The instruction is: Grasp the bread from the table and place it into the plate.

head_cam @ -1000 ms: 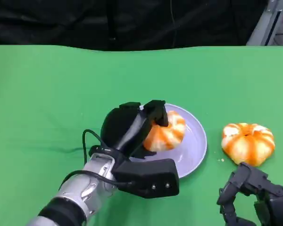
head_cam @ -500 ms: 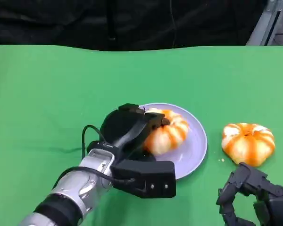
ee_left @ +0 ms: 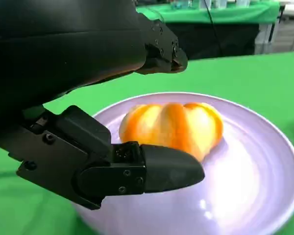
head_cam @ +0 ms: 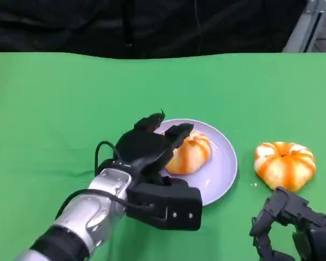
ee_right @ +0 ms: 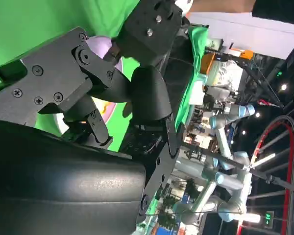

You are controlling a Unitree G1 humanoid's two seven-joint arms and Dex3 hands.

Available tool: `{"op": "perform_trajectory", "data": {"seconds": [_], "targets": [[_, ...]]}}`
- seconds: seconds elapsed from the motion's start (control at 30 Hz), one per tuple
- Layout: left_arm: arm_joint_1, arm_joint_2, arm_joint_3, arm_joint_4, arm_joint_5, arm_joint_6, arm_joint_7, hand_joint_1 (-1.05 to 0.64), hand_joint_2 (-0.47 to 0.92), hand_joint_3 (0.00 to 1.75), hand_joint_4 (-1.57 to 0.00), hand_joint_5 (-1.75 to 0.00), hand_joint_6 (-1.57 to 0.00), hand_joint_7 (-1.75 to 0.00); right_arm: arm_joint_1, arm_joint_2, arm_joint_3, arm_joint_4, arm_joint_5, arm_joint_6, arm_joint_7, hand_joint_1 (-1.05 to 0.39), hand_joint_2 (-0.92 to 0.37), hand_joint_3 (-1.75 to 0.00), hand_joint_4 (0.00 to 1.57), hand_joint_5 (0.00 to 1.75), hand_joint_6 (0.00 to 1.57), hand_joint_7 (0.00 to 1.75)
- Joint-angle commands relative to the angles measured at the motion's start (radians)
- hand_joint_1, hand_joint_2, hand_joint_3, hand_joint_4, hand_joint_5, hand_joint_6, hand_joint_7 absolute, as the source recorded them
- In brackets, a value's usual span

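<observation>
Robot hand (head_cam: 152,147) open beside bread (head_cam: 189,153).

The left robot hand (head_cam: 152,148) is matte black, with a rounded shell at its back and blocky finger segments fastened by small screws, and a smooth tapered fingertip (ee_left: 169,168). Behind it runs a silver forearm (head_cam: 92,209) with a black band, a thin black cable (head_cam: 101,155) looping beside the wrist. The right robot hand (head_cam: 293,225) is likewise black and angular, its plates studded with cross-head screws (ee_right: 39,100)
</observation>
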Motion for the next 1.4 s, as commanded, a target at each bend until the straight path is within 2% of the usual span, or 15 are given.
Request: {"op": "perform_trajectory", "data": {"seconds": [0.03,0.33,0.37,0.43,0.47,0.5,0.53,0.63,0.87,0.9,0.93,1.0,1.07,1.27,1.4], "targets": [[0.038,0.052,0.049,-0.114,-0.041,0.009,-0.073,-1.05,0.92,0.73,0.00,0.00,-0.13,0.00,0.001,-0.014,-0.008,-0.009,0.007,0.000,0.001,-0.11,-0.53,-1.18,0.84,1.75,0.76,1.54],[0.146,0.100,0.161,-0.317,-0.205,-0.030,-0.192,-1.05,0.92,0.62,0.00,0.00,-0.19,-0.02,0.005,-0.021,-0.007,-0.014,0.025,0.004,0.015,-0.11,-0.53,-1.17,0.84,1.75,0.75,1.55],[0.186,0.102,0.214,-0.380,-0.346,-0.053,-0.271,-0.98,0.92,0.50,-0.03,-0.01,-0.21,-0.02,0.008,-0.022,-0.007,-0.020,0.026,0.009,0.016,-0.11,-0.54,-1.17,0.84,1.75,0.75,1.55],[0.240,0.105,0.285,-0.468,-0.538,-0.076,-0.381,-0.69,0.92,0.24,-0.39,-0.13,-0.39,-0.05,0.012,-0.024,-0.008,-0.029,0.027,0.016,0.018,-0.11,-0.54,-1.17,0.84,1.75,0.75,1.55],[0.250,0.106,0.298,-0.485,-0.575,-0.076,-0.405,-0.64,0.92,0.20,-0.46,-0.14,-0.43,-0.05,0.013,-0.024,-0.008,-0.030,0.027,0.017,0.018,-0.11,-0.54,-1.17,0.84,1.75,0.75,1.55],[0.262,0.117,0.321,-0.522,-0.647,-0.044,-0.466,-0.62,0.92,0.19,-0.49,-0.15,-0.44,-0.05,0.013,-0.025,-0.010,-0.031,0.024,0.017,0.017,-0.11,-0.54,-1.17,0.84,1.75,0.75,1.55],[0.271,0.126,0.339,-0.551,-0.701,-0.019,-0.514,-0.28,0.92,0.25,-0.64,-0.21,-0.56,-0.10,0.013,-0.026,-0.012,-0.033,0.022,0.018,0.016,-0.11,-0.54,-1.17,0.84,1.75,0.75,1.55],[0.294,0.141,0.386,-0.623,-0.825,0.056,-0.608,0.05,0.92,0.38,-0.81,-0.27,-0.73,-0.15,0.014,-0.032,-0.014,-0.034,0.027,0.018,0.021,-0.11,-0.54,-1.16,0.84,1.75,0.75,1.56],[0.351,0.152,0.454,-0.723,-0.950,0.153,-0.656,0.11,0.92,0.42,-0.85,-0.27,-0.77,-0.13,0.015,-0.031,-0.013,-0.035,0.028,0.019,0.023,-0.11,-0.55,-1.15,0.84,1.75,0.74,1.56],[0.403,0.159,0.505,-0.793,-1.050,0.214,-0.676,0.13,0.81,0.74,-1.03,-0.64,-1.03,-0.38,0.015,-0.029,-0.011,-0.036,0.026,0.018,0.021,-0.11,-0.55,-1.15,0.84,1.75,0.74,1.56],[0.445,0.167,0.546,-0.849,-1.129,0.262,-0.692,0.15,0.60,1.18,-0.99,-1.17,-1.03,-0.89,0.015,-0.027,-0.011,-0.037,0.023,0.018,0.019,-0.11,-0.54,-1.15,0.84,1.75,0.74,1.56],[0.499,0.185,0.591,-0.917,-1.211,0.317,-0.710,0.15,0.49,1.44,-0.97,-1.52,-0.94,-1.33,0.017,-0.025,-0.008,-0.043,0.030,0.025,0.022,-0.11,-0.55,-1.15,0.84,1.75,0.74,1.56],[0.514,0.195,0.604,-0.944,-1.236,0.345,-0.712,0.15,0.46,1.51,-0.96,-1.63,-0.90,-1.49,0.017,-0.026,-0.006,-0.045,0.033,0.028,0.025,-0.10,-0.55,-1.15,0.83,1.75,0.74,1.56],[0.517,0.201,0.610,-0.962,-1.250,0.372,-0.708,0.15,0.45,1.53,-0.95,-1.66,-0.88,-1.54,0.018,-0.027,-0.005,-0.047,0.034,0.030,0.024,-0.10,-0.55,-1.15,0.83,1.75,0.74,1.56],[0.788,0.204,0.743,-1.023,-1.404,0.397,-0.750,0.22,0.55,1.58,-1.04,-1.74,-0.91,-1.72,0.015,-0.033,-0.014,-0.046,0.036,0.032,0.025,-0.10,-0.54,-1.15,0.83,1.75,0.74,1.56]]}}
